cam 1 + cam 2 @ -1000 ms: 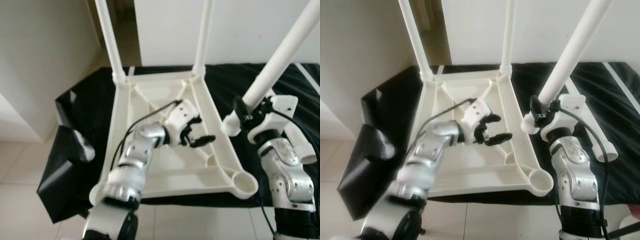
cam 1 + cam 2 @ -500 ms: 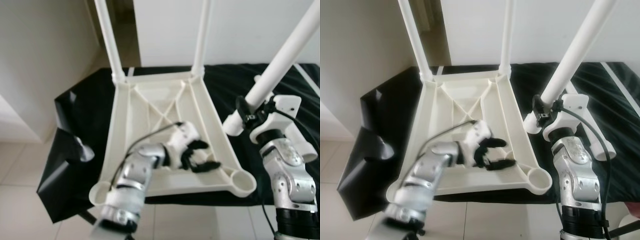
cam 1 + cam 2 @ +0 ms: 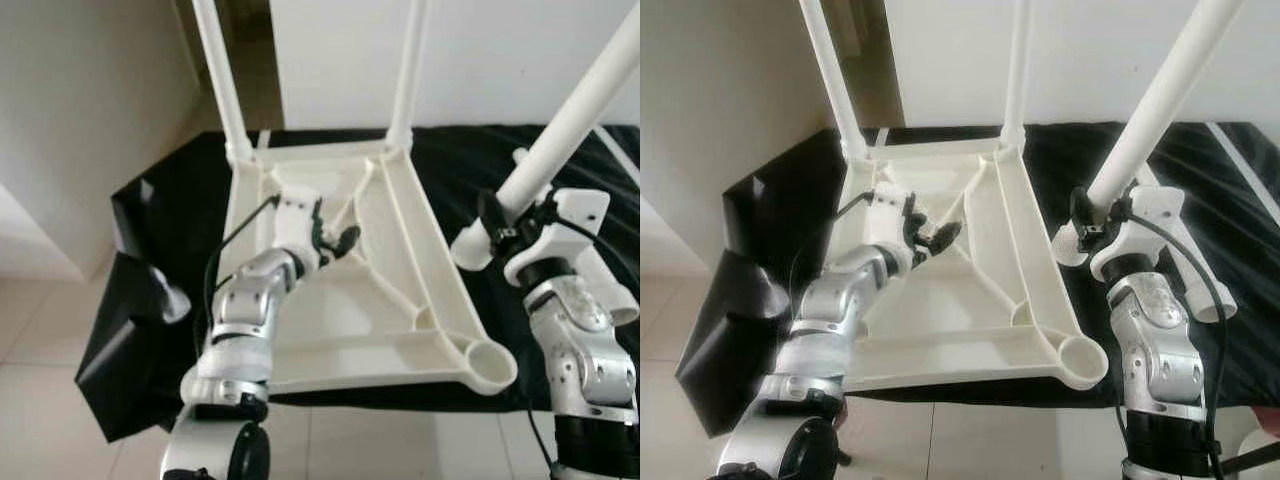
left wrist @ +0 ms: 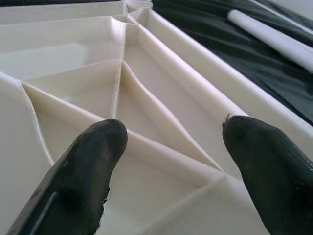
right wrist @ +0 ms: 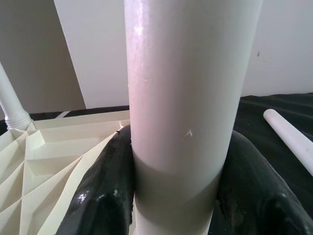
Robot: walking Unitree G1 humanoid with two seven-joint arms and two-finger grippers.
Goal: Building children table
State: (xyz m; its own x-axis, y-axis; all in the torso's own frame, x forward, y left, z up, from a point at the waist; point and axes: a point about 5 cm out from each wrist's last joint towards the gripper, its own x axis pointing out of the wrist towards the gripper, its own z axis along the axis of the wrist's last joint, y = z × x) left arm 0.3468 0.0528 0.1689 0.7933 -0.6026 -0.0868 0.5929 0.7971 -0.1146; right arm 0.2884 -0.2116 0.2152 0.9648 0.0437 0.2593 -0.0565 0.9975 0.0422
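White plastic tabletop (image 3: 350,300) lies upside down on a black-draped counter (image 3: 160,230), two legs (image 3: 222,75) fitted at its far corners. Left hand (image 4: 171,161) open, fingers spread above the ribbed underside. Right hand (image 5: 173,196) clamped around a third leg (image 3: 570,115), tilted, held beside the tabletop's right edge. Fourth leg (image 5: 288,137) lies on the counter.

White plastic tabletop (image 3: 380,300) lies upside down, ribbed underside up. Two legs (image 3: 222,75) stand upright at its eleven and one o'clock corners. A third leg (image 3: 570,120) tilts at three o'clock, and the five o'clock socket (image 3: 487,362) gapes open.
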